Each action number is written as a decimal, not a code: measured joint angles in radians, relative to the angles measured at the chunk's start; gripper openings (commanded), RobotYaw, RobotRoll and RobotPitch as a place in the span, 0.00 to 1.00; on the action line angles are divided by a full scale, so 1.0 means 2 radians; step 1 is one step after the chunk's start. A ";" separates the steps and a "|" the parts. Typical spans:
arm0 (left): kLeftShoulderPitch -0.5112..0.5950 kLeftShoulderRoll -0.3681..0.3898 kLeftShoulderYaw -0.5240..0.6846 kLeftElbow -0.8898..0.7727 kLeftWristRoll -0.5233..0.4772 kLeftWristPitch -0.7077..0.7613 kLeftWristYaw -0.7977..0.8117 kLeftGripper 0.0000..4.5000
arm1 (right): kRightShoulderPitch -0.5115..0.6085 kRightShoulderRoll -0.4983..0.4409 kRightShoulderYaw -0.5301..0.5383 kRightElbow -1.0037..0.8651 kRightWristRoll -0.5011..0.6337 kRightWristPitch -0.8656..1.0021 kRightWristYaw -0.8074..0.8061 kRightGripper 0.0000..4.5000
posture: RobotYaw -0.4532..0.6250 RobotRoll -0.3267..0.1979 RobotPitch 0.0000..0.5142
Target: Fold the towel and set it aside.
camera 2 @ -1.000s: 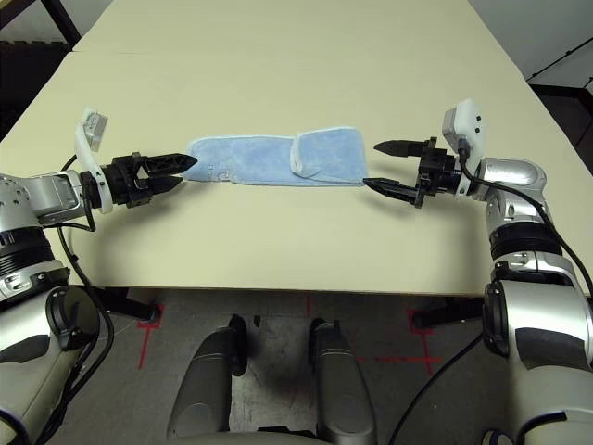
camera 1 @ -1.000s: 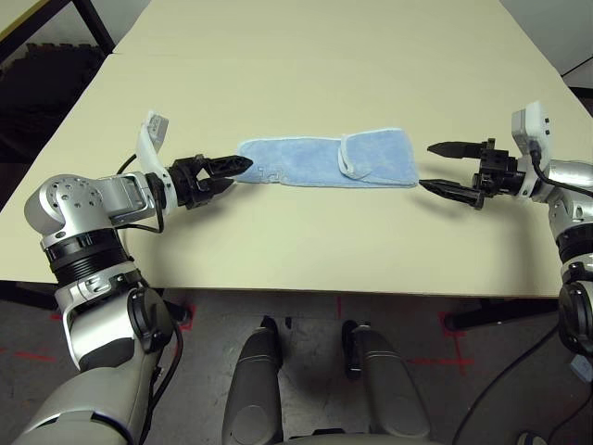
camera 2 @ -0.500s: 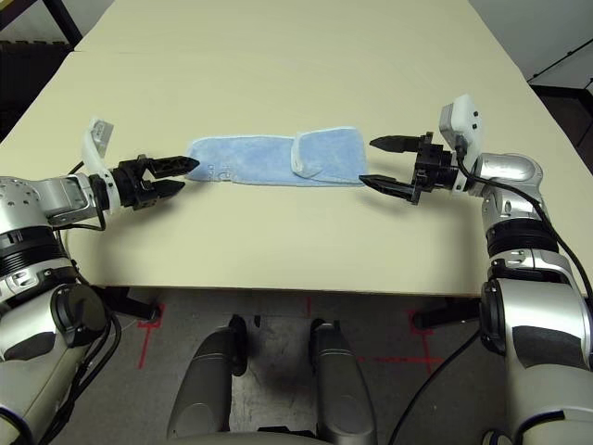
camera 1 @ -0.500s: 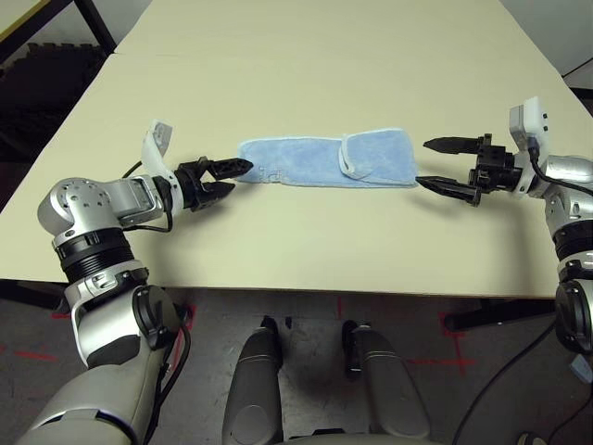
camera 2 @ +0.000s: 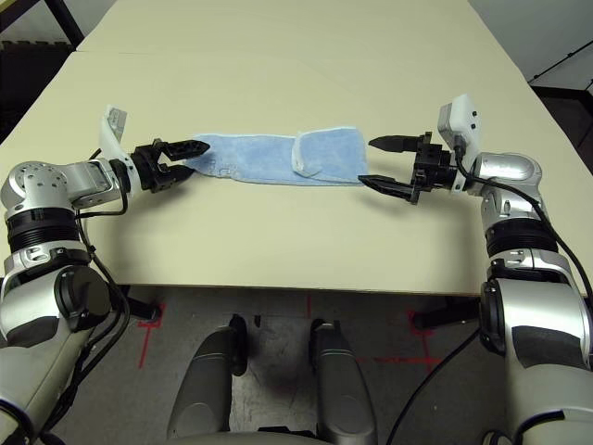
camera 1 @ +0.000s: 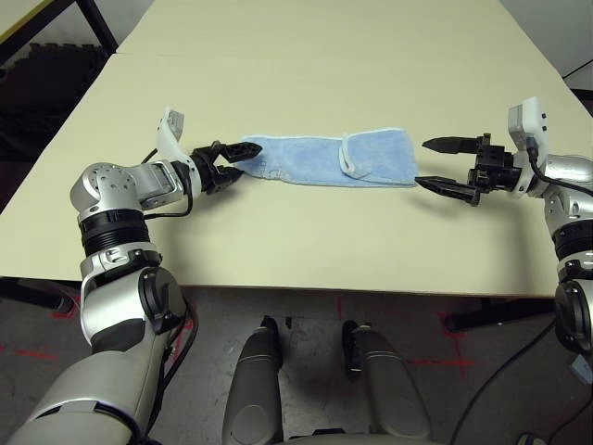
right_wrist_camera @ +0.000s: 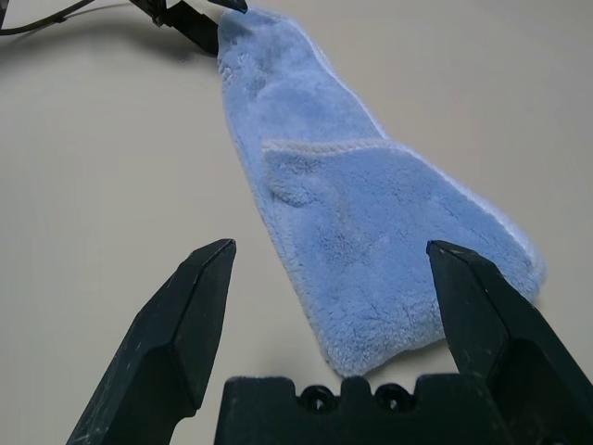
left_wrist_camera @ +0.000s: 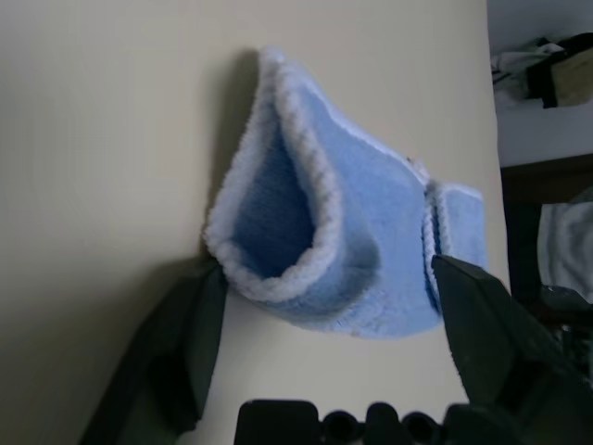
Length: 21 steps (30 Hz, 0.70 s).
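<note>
Two black fingers of the left gripper (camera 1: 251,161) stand apart astride the near-left end of the towel (camera 1: 306,161), the gap between them as wide as a second ago, after the robot's left arm (camera 1: 116,199) carried them inward from just beside the cloth. The left wrist view shows that end raised into a hollow, its white stitched edging (left_wrist_camera: 326,190) curling up between the fingers; no firm grip can be made out. Across from it, the right gripper (camera 1: 421,162) stands wide and empty beside the opposite end, all but unmoved over the same second. The light blue towel lies between the two grippers as a long strip on the pale desk (camera 1: 278,241), the flap (camera 1: 382,153) at its right end turned back over the strip, just as it was a second ago. The change points to a pinch on the left end, likely ahead of bringing it across toward the flap. The folding appears well along but unfinished, with the setting aside still to come. A shallow bite could catch only one layer and pull the strip loose.
</note>
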 measured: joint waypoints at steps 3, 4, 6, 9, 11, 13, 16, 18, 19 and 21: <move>0.000 0.001 -0.007 0.011 0.000 -0.006 0.000 0.52 | 0.000 0.000 0.000 0.000 0.000 0.000 -0.001 1.00 | 0.43 0.62 0.41; 0.000 0.003 -0.008 0.011 0.000 -0.007 0.000 0.43 | 0.000 0.000 0.001 0.000 0.000 0.000 -0.001 1.00 | 0.43 0.62 0.40; 0.000 0.007 -0.008 0.011 0.000 -0.010 0.000 0.27 | 0.000 0.000 0.001 0.000 0.000 -0.001 -0.001 1.00 | 0.43 0.62 0.40; 0.000 0.015 -0.008 0.011 0.000 -0.011 0.000 0.02 | 0.000 0.000 0.001 0.000 0.000 -0.001 -0.002 1.00 | 0.44 0.62 0.40; 0.001 0.021 -0.008 0.011 -0.001 -0.011 0.000 0.01 | 0.000 0.001 0.001 0.000 0.000 -0.001 -0.002 1.00 | 0.44 0.62 0.40; 0.004 0.027 -0.007 0.010 -0.001 -0.010 0.000 0.01 | 0.000 0.003 0.001 0.000 -0.001 -0.001 -0.003 1.00 | 0.44 0.62 0.40; 0.016 0.041 -0.007 0.004 -0.003 -0.004 0.000 0.01 | 0.000 0.004 0.002 0.000 -0.001 -0.002 -0.005 1.00 | 0.44 0.62 0.40; 0.029 0.049 -0.003 -0.015 -0.006 0.010 0.000 0.01 | 0.000 0.005 0.002 0.000 -0.001 -0.002 -0.006 1.00 | 0.45 0.62 0.40; 0.036 0.054 -0.001 -0.023 -0.009 0.019 0.000 0.01 | 0.000 0.006 0.002 0.000 -0.001 -0.002 -0.006 1.00 | 0.45 0.62 0.40; 0.051 0.061 0.008 -0.052 -0.014 0.038 0.000 0.01 | -0.001 0.007 0.003 0.000 -0.001 -0.002 -0.007 1.00 | 0.46 0.62 0.40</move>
